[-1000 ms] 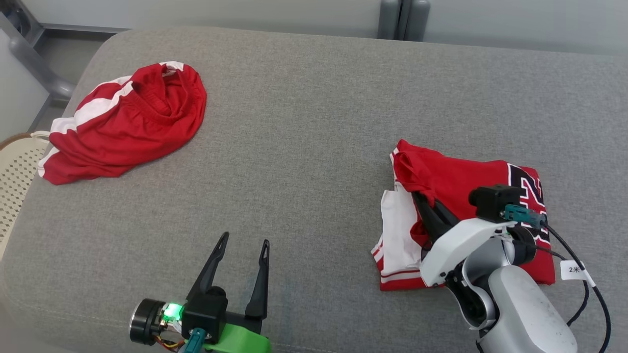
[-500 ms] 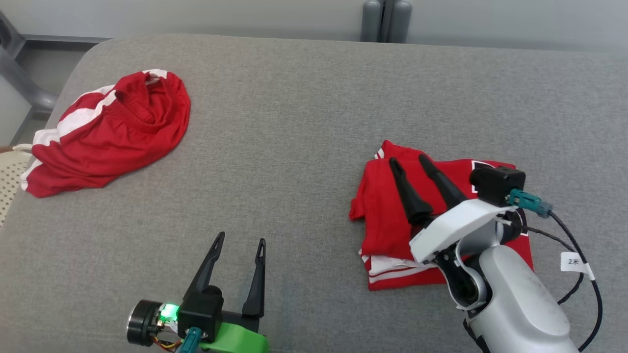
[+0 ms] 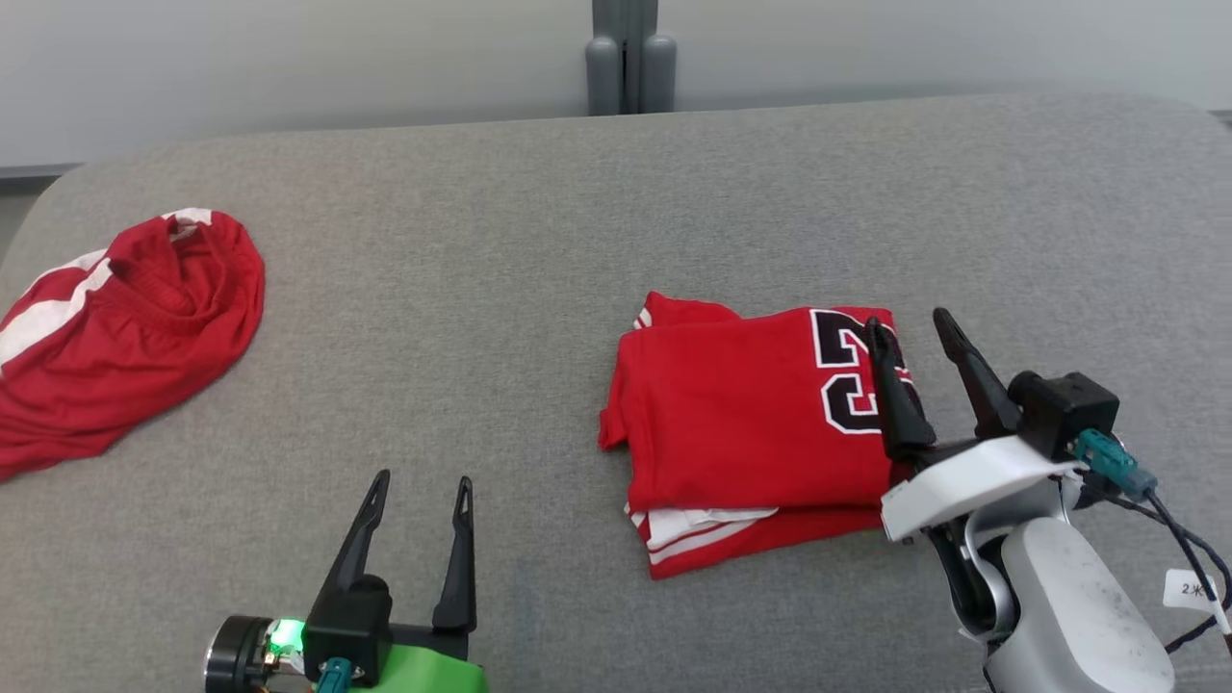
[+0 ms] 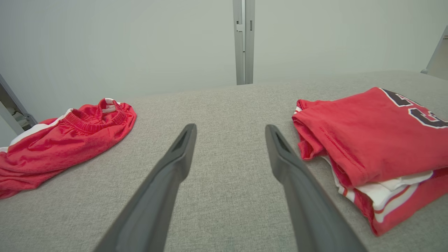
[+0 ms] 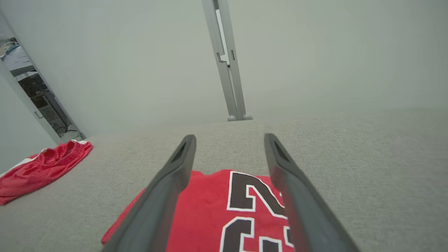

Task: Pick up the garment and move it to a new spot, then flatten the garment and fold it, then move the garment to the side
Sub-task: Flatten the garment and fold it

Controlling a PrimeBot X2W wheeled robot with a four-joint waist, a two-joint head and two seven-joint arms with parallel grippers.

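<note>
The garment is a red jersey with black-and-white numbers, folded into a flat stack on the grey cushion, right of centre; its white-trimmed lower layers show at the front edge. It also shows in the left wrist view and the right wrist view. My right gripper hovers open above the jersey's right edge, over the numbers, holding nothing. At the lower left my left gripper stands open over bare cushion, well clear of the jersey.
A second red garment with white stripes lies crumpled at the cushion's far left. The grey cushion stretches wide between the two. A grey post stands behind the back edge, against a pale wall.
My right gripper has let go of the jersey, opened, and lifted off to the jersey's right edge. The jersey's top layer now lies flat. The head camera has swung right.
</note>
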